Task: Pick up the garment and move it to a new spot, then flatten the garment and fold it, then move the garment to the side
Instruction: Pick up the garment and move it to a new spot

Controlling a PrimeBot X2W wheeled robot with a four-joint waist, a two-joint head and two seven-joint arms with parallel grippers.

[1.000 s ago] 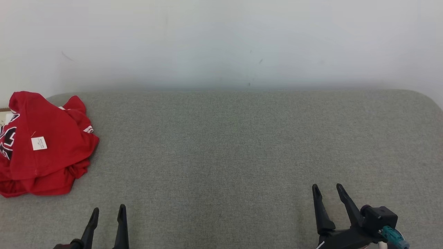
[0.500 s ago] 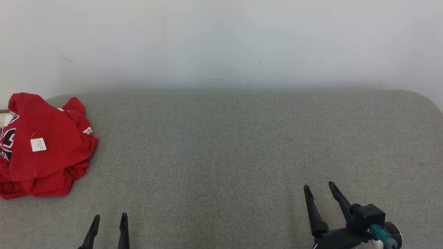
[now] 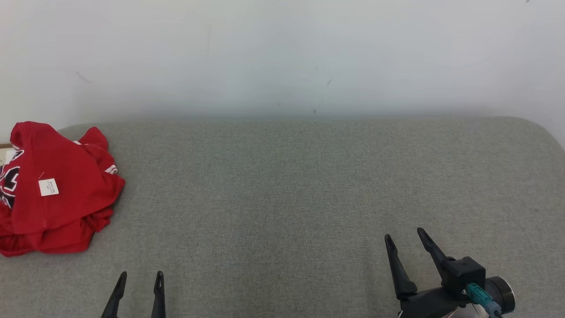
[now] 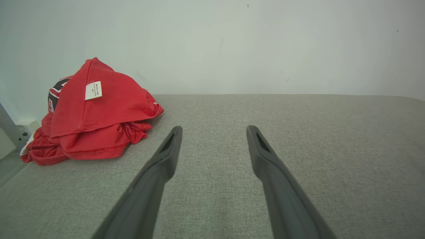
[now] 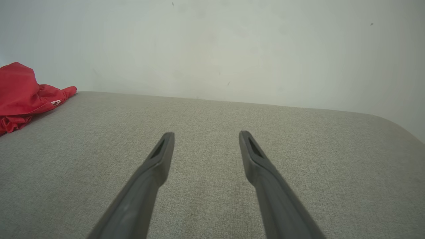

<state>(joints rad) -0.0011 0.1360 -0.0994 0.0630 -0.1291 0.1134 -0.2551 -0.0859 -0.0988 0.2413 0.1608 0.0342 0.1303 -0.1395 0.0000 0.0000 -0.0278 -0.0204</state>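
Red garment (image 3: 53,194) (crumpled) on cushion (image 3: 309,190).

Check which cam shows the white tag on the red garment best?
Left wrist view: the white tag sits close and large on the red garment. Head view shows it small, near the left edge. Right wrist view catches a corner of the garment.

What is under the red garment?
The red garment lies crumpled on the grey cushion, near its left edge. Anything beneath its folds is covered.
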